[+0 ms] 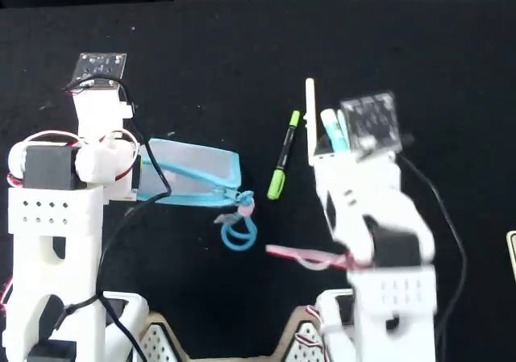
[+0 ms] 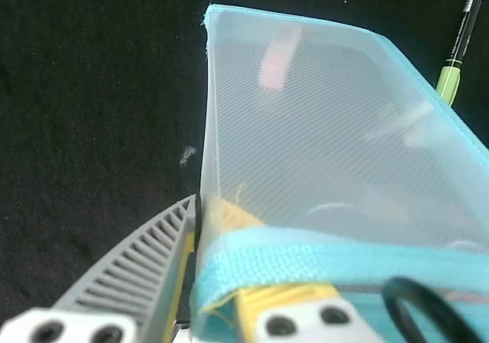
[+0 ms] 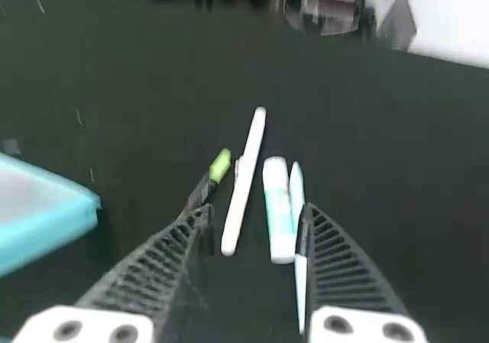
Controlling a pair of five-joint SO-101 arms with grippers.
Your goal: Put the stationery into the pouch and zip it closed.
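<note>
The translucent pouch (image 1: 192,172) with blue trim lies left of centre, its blue ring pull (image 1: 239,233) hanging off the near corner. My left gripper (image 1: 142,176) is shut on the pouch's (image 2: 328,144) left edge, one finger (image 2: 157,263) outside and the yellow one (image 2: 229,213) inside the mesh. My right gripper (image 3: 254,217) hangs open over the stationery: a white pen (image 3: 243,181), a teal-and-white stick (image 3: 278,209) and a thin teal pen (image 3: 296,194) lie between its fingers. A green-capped black pen (image 1: 282,156) lies beside them, toward the pouch.
A red-and-white cable sticks out from the right arm. The black table (image 1: 201,72) stretches bare behind the pouch and pens. Clutter stands beyond the far table edge.
</note>
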